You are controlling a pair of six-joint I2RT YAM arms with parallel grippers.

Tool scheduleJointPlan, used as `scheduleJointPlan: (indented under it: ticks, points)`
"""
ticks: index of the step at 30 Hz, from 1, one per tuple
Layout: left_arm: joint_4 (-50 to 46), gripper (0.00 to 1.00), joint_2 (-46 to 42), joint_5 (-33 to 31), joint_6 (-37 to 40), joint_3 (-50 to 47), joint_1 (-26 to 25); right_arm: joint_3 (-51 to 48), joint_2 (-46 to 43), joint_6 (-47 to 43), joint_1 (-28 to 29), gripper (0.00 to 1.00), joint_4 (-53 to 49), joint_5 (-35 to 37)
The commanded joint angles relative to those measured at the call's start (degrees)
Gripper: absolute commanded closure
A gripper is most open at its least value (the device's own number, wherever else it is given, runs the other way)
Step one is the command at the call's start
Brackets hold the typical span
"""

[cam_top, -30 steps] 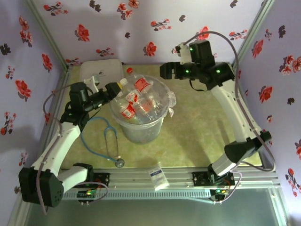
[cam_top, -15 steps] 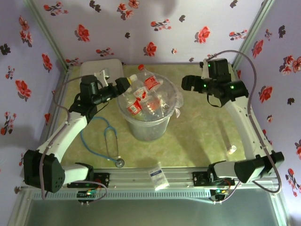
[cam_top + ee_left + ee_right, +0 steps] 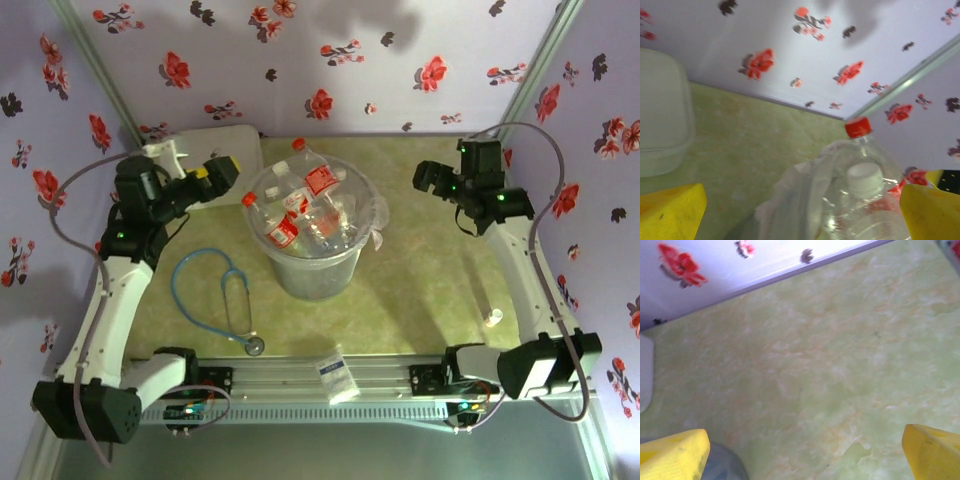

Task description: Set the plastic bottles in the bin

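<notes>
The bottles (image 3: 300,212) are lying jumbled in the bin (image 3: 312,278), with the left gripper (image 3: 222,172) hovering spread and empty just beside its rim, nearer than the equally spread right gripper (image 3: 425,178).

L arm bent at elbow, wrist up high, L gripper (image 3: 222,170) pointing inward to the right, yellow fingertips (image 3: 671,209) wide apart, empty, R arm stretched fwd, R gripper (image 3: 424,178) pointing left, jaws wide, empty

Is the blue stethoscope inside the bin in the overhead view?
No, the stethoscope lies on the green table beside the bin, on its left.
</notes>
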Motion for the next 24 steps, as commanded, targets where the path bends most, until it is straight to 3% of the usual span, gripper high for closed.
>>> scheduleJointPlan:
  ticks: [1,5,12,18,20,24]
  points:
    - [-7.2,0.00,-2.5,-10.4,7.1,-1.7,2.0,-6.1,-1.4,-1.3,-0.9,0.00,5.2,8.7]
    - [-5.7,0.00,-5.1,-27.5,8.4,-11.2,4.3,-18.7,-3.1,-1.7,-1.4,0.01,15.8,14.6]
    - [6.2,0.00,-7.7,-37.5,2.8,-27.6,11.2,-29.9,-0.1,-5.4,-2.1,0.01,29.6,23.0]
    - [24.8,0.00,-1.9,-39.1,5.7,-38.9,12.2,-37.8,5.6,-7.1,-2.2,0.01,45.7,24.9]
    - [27.7,0.00,0.7,-38.2,5.7,-39.1,12.6,-41.0,7.2,-7.1,-2.2,0.01,53.0,25.2]
    - [37.4,0.00,5.1,-36.8,13.0,-39.6,12.3,-45.3,10.9,-8.6,-2.2,0.01,65.4,26.6]
